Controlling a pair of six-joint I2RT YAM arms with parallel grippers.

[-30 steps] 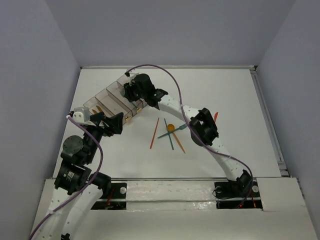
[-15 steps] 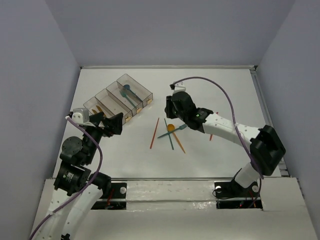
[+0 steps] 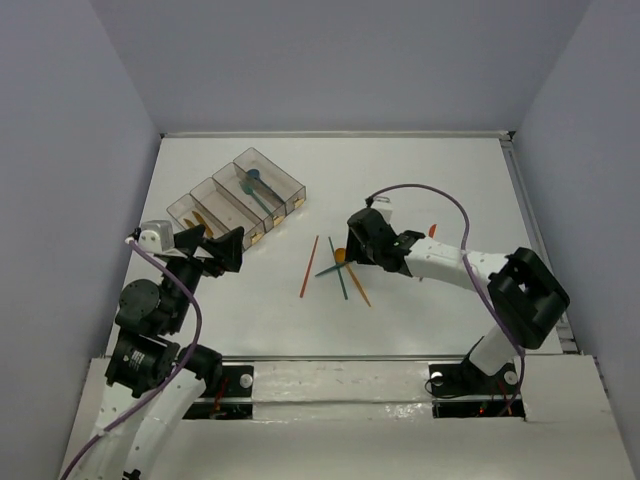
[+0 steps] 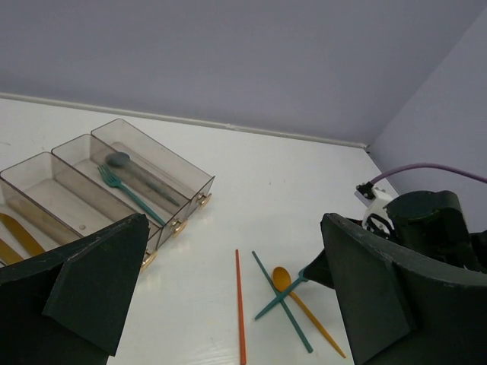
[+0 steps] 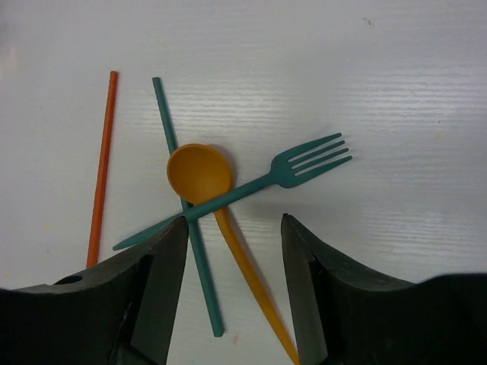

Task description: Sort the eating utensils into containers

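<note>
Four slim plastic eating utensils are seen loose near the middle of the white surface [image 3: 420,180]. A teal fork [image 5: 251,185], an orange spoon [image 5: 199,173] and a thin teal stick [image 5: 186,205] are crossed in one heap, the fork's handle laid over the other two. A thin orange stick [image 5: 102,167] is set apart at 9 o'clock of the heap.

The row of four joined clear plastic bins [image 3: 283,170] is placed at 10 o'clock of the heap. A second teal fork [image 4: 125,190] and a dark-bowled spoon [image 4: 118,158] are held in its far bins, and orange pieces [image 4: 19,232] in a nearer one.

The right tool [image 5: 232,285] is poised at 3 o'clock of the heap, its fingers about half open and nothing gripped; in the wrist view the orange spoon's handle is framed between them. The left tool [image 4: 228,304] is kept near the bins' 6 o'clock end, spread wide with nothing in it.
</note>
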